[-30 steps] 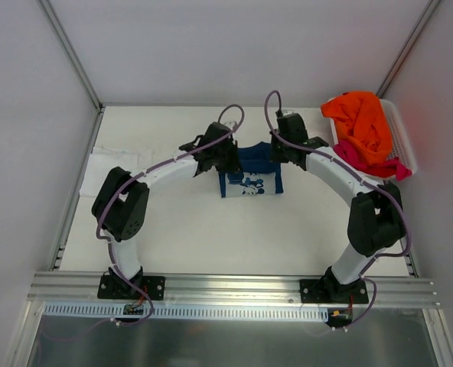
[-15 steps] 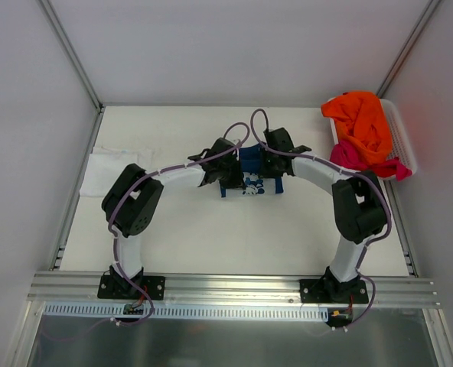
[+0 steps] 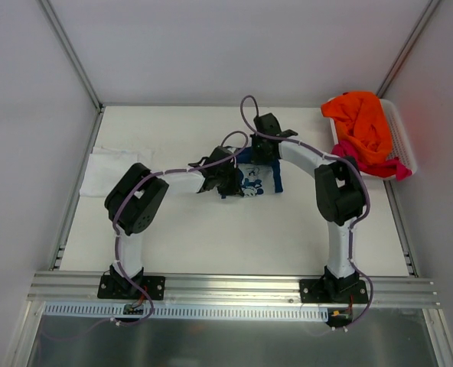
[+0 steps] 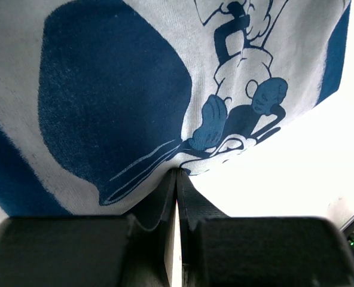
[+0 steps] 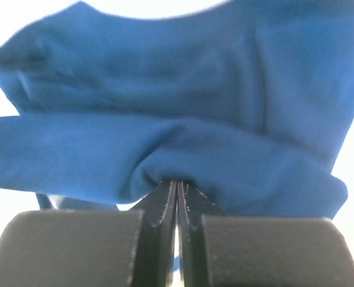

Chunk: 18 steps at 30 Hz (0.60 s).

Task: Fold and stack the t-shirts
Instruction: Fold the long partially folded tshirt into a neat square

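The soft navy blue cloth t-shirt, printed with a white figure, is bunched near the middle of the white surface, between the two claws. The left claw is closed on the shirt's printed edge, and the right claw is clamped on a gathered plain blue fold. A flat white cloth t-shirt is laid at the left edge of the surface. An orange cloth t-shirt and a magenta-pink cloth t-shirt are heaped over the white plastic slatted basket at the far right corner. Bare surface is seen in front of the navy shirt and behind it.
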Each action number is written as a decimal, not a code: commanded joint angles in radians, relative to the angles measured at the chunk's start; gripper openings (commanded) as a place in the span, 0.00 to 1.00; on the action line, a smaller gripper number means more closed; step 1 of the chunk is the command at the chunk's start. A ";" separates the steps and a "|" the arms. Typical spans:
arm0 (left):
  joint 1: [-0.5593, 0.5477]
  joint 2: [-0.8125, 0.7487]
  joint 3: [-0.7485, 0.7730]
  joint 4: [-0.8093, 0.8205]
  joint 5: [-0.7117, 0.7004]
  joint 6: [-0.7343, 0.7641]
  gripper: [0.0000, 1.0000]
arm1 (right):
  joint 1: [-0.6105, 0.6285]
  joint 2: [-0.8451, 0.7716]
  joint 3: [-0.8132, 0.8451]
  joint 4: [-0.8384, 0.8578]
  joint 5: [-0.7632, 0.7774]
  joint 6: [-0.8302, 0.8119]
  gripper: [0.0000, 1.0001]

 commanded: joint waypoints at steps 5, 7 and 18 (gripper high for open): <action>-0.004 -0.003 -0.089 0.042 -0.018 -0.020 0.00 | -0.005 0.109 0.323 -0.156 0.106 -0.067 0.01; -0.004 -0.004 -0.102 0.047 -0.018 -0.021 0.00 | -0.007 0.136 0.390 -0.164 0.149 -0.084 0.00; -0.004 -0.047 -0.113 0.073 -0.016 -0.004 0.00 | -0.033 0.017 0.284 -0.110 0.195 -0.108 0.01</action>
